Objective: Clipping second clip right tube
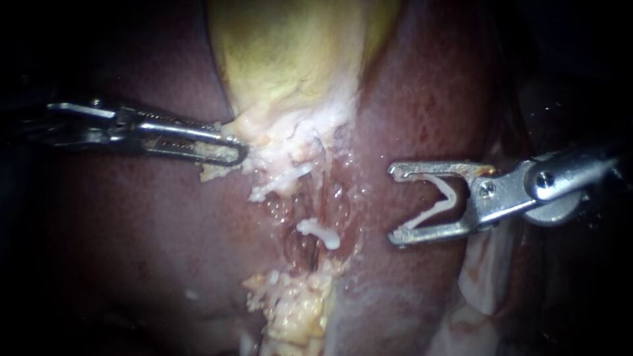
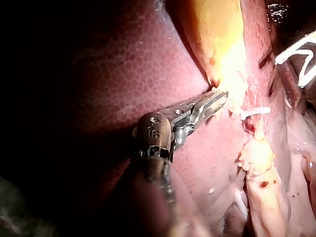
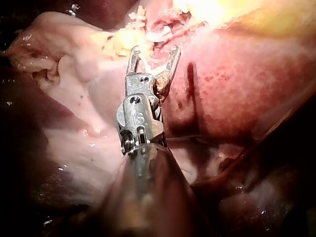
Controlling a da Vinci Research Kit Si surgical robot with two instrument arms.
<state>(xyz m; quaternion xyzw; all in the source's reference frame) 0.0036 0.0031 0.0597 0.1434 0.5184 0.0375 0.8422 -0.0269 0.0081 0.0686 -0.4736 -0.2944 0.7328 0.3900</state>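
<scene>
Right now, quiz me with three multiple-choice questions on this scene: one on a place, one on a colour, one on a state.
1. The left instrument grips:
A. whitish tissue at the gallbladder's lower edge
B. the loaded clip
C. nothing

2. The clip carried by the right instrument is:
A. blue
B. white
C. gold

3. That clip is:
A. open, legs spread
B. squeezed flat
C. dropped from the instrument

Answers:
1 A: its tip is closed into the whitish tissue just below the gallbladder.
2 B: it shows white against the metal.
3 A: its legs stand apart, held over the liver.
</scene>
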